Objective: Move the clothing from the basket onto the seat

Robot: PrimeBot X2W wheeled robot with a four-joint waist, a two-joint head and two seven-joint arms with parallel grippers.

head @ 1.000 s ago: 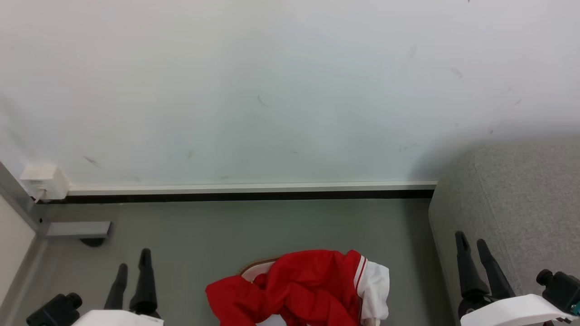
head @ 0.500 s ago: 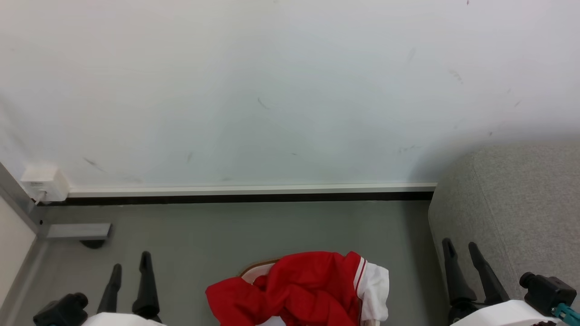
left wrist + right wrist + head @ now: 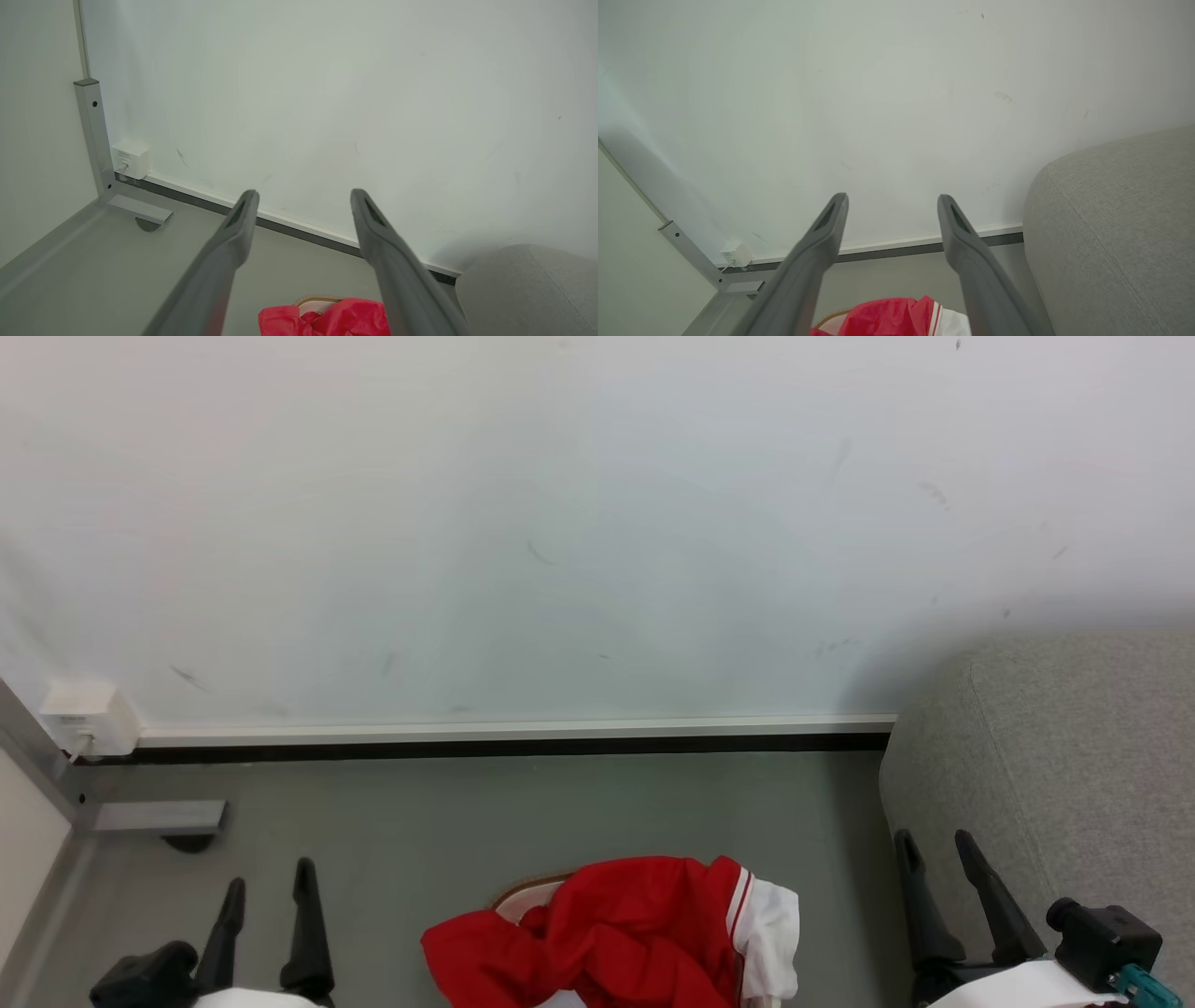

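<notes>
Pale wall (image 3: pixel 560 523), lightly scuffed, takes up the upper head view. A white-over-black baseboard (image 3: pixel 513 733) runs where it meets the grey floor (image 3: pixel 448 821). A small white box (image 3: pixel 89 717) is mounted low on the wall at far left, with a grey metal foot (image 3: pixel 159 815) on the floor just below it. The basket (image 3: pixel 521 894) sits on the floor at bottom centre, cut off by the frame edge, showing just a bit of brown rim and pale inside at back left. The clothing (image 3: pixel 607 933) is heaped in it: red fabric, with a white panel and red-and-white striped trim on the right, bulging over the rim on both sides. None of it is on the seat (image 3: pixel 1074 756), which is grey woven upholstery with a rounded corner against the wall at right and a strip of floor between it and the basket. Left gripper (image 3: pixel 269 879) is at lower left over bare floor, left of the basket, fingers spread, nothing between them, clear of the fabric. Right gripper (image 3: pixel 934 842) is at lower right, fingers also spread and empty, overlapping the seat's left edge in the head view; contact can't be judged. Both wrist views look along parted fingers at the wall, with red fabric at the bottom edge between them and the seat off to the right.
</notes>
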